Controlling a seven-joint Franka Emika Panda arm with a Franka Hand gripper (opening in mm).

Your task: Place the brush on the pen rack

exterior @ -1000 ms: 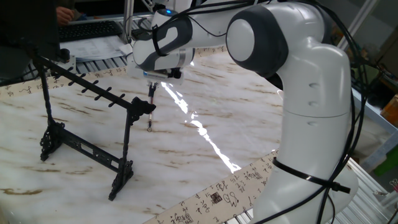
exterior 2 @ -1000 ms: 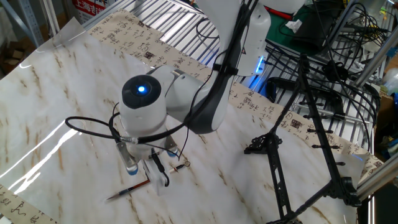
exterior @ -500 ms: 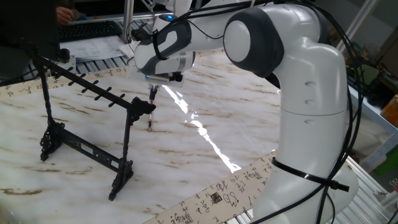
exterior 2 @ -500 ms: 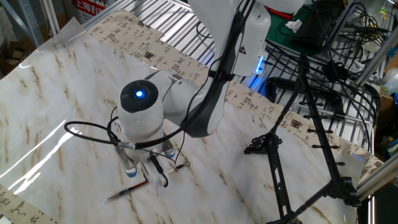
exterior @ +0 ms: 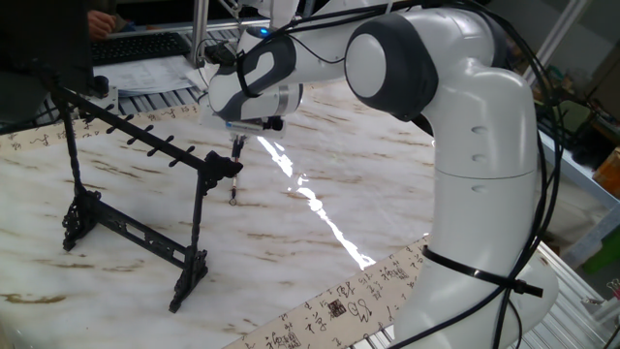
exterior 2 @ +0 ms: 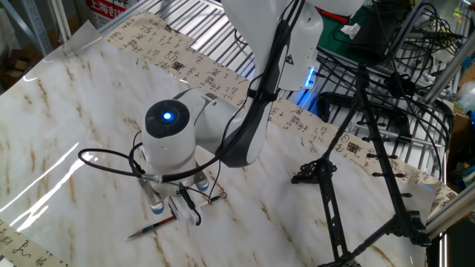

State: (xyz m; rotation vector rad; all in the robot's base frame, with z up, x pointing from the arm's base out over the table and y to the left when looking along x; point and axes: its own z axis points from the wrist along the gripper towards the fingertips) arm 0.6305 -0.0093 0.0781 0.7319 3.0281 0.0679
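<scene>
The pen rack (exterior: 145, 145) stands on the marbled table at the left, its long pegged top bar sloping down toward the middle. From the other side, the pen rack (exterior 2: 380, 159) is at the right. My gripper (exterior: 236, 138) hovers just past the near end of the top bar, shut above the brush (exterior: 233, 176). The thin dark brush lies flat on the table beneath the fingers, with its small loop at one end. From above, the gripper (exterior 2: 182, 194) points down and the brush (exterior 2: 187, 200) shows as a dark stick reaching out on both sides of the gripper.
The brush, partly reddish-brown, lies flat on the table under the gripper. Calligraphy paper strips (exterior 2: 223, 74) border the table. A keyboard (exterior: 136, 47) and a person's hand sit behind the rack. Wire shelving (exterior 2: 415, 89) stands behind it.
The wrist has shifted slightly and turned a little. The brush stays lying on the table, and the rack has not moved.
</scene>
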